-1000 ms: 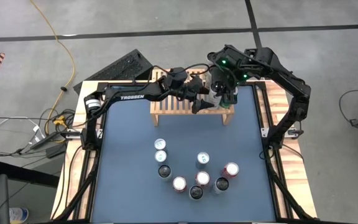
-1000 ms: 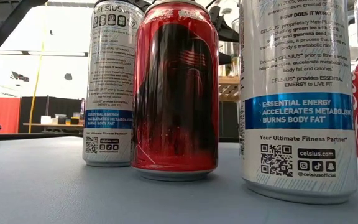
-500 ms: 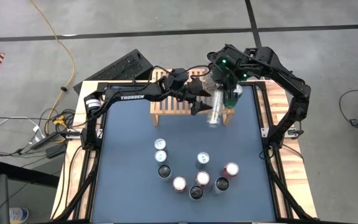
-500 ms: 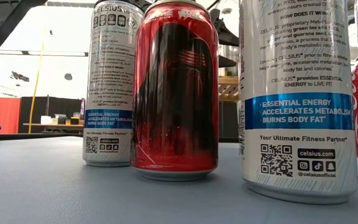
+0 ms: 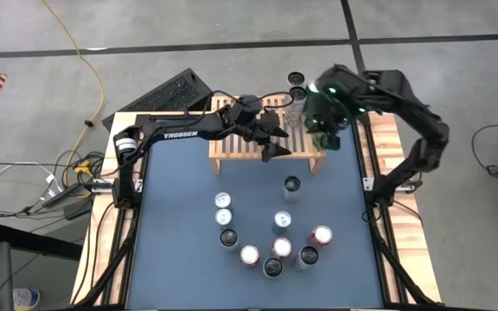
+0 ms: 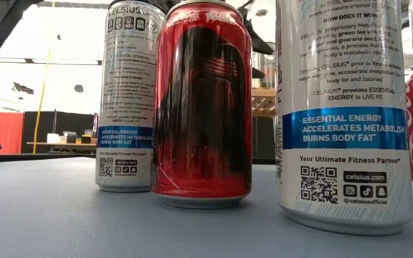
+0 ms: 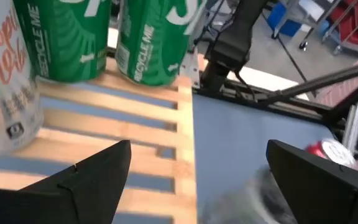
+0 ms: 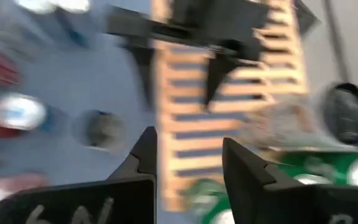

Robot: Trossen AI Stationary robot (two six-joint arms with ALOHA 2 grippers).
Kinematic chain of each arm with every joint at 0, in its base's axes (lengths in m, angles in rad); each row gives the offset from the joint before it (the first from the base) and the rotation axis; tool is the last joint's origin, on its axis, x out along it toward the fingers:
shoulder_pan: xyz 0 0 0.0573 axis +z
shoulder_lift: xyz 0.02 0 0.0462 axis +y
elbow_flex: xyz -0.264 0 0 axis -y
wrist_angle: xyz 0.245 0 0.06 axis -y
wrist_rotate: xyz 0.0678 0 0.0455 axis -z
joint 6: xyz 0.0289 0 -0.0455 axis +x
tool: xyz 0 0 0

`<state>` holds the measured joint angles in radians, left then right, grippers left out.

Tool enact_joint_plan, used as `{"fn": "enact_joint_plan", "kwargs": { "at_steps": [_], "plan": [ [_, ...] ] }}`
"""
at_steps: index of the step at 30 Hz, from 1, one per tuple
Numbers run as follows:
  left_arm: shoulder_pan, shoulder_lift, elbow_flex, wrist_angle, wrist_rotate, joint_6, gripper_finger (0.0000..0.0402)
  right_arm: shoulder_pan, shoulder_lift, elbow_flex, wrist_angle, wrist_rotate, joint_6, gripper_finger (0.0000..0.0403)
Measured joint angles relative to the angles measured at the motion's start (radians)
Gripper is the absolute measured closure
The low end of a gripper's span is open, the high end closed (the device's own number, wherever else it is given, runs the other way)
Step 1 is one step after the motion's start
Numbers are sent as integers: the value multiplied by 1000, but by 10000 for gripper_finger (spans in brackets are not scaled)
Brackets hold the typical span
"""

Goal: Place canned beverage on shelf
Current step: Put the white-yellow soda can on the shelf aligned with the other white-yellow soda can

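The light-wood slatted shelf [image 5: 240, 147] stands at the table's far edge and also shows in the left wrist view [image 7: 104, 124]. Green cans [image 7: 154, 37] and a white can [image 7: 5, 93] stand on its far right part. One silver can [image 5: 292, 184] is tumbling onto the blue table just in front of the shelf's right end, and shows in the right wrist view [image 8: 104, 129]. My left gripper [image 5: 274, 141] hovers open over the shelf's right part. My right gripper [image 5: 322, 130] is partly open and empty above the shelf's right end.
Several cans [image 5: 266, 238] stand grouped on the table's near middle; the low view shows them close up, among them a red one [image 6: 203, 100]. A keyboard [image 5: 167, 93] lies on the floor behind the table's far left corner.
A can that was between the two grippers over the shelf's right end has tipped over the shelf's near edge, fallen, and is now tumbling onto the table in front of the shelf. My right gripper has risen a little above the shelf's right end.
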<state>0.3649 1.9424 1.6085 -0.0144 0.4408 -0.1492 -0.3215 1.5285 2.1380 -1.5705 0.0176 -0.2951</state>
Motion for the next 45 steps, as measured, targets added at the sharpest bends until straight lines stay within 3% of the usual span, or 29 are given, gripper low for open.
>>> {"fn": "enact_joint_plan", "kwargs": {
  "at_steps": [2,7,12,19,22,30,33,38,42,45],
  "plan": [
    [0,-19,0,-39,0,15,41,43,-34,0,0,-43,44,286],
    [0,-61,0,-156,8,34,41,168,-103,-56,-2,-30,126,258],
    [-9,-115,0,-279,23,79,41,264,-162,-223,0,56,250,207],
    [-62,-232,1,-402,-65,152,41,325,-171,-487,43,63,441,128],
    [-87,-262,1,-433,-120,167,41,327,-149,-571,80,113,473,118],
    [-142,-284,1,-561,-153,191,41,355,-130,-724,63,86,474,117],
    [-160,-284,1,-595,-158,192,41,368,-203,-838,69,85,494,117],
    [-184,-284,1,-594,-169,199,41,327,-440,-1096,170,82,498,117],
    [-183,-278,1,-574,-196,165,41,285,-598,-1264,304,86,363,117],
    [-183,-271,0,-573,-220,135,41,239,-643,-1349,356,100,219,117]
  ]
}}
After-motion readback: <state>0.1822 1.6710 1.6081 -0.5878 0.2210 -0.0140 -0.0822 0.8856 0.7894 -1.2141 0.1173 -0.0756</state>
